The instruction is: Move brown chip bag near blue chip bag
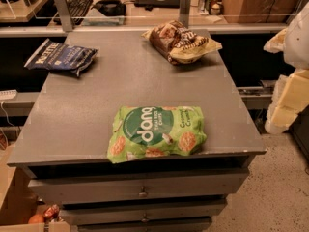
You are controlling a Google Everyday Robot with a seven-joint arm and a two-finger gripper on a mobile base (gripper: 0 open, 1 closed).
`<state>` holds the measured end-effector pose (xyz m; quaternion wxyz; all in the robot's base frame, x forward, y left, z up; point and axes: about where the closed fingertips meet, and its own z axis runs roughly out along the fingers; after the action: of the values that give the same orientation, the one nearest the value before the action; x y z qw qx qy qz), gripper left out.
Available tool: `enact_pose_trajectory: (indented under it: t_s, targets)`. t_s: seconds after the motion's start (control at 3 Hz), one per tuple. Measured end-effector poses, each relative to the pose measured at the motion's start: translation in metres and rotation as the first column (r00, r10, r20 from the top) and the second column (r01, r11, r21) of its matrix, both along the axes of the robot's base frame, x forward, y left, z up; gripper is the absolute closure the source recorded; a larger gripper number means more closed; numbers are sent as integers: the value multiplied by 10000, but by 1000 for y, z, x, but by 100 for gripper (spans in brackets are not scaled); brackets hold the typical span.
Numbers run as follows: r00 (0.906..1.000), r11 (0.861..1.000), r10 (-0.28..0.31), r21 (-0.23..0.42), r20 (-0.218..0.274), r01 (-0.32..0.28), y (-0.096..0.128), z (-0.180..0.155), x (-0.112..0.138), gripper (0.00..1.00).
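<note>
The brown chip bag [179, 42] lies at the far right of the grey table top [87, 110]; it is dark brown with pale yellow ends. The blue chip bag [62, 56] lies flat at the far left, overhanging the table's left edge. My gripper [288, 99] shows as pale cream blocks at the right edge of the camera view. It hangs off the table's right side, well clear of both bags, and holds nothing that I can see.
A bright green "dang" bag [155, 133] lies near the table's front edge. Drawers [140, 190] sit below the top. Behind the table a shelf holds a keyboard [77, 5] and other items. A cardboard box [19, 202] stands at lower left.
</note>
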<state>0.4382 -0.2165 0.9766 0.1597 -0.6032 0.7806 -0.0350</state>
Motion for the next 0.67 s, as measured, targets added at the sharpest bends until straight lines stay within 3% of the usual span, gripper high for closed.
enact_pose_trajectory:
  t_s: [0.33, 0.67]
  targets:
    - [9999, 9999, -2, 121, 109, 1, 1, 1, 3, 0]
    - [9994, 9984, 151, 545, 322, -168, 13, -10, 34, 0]
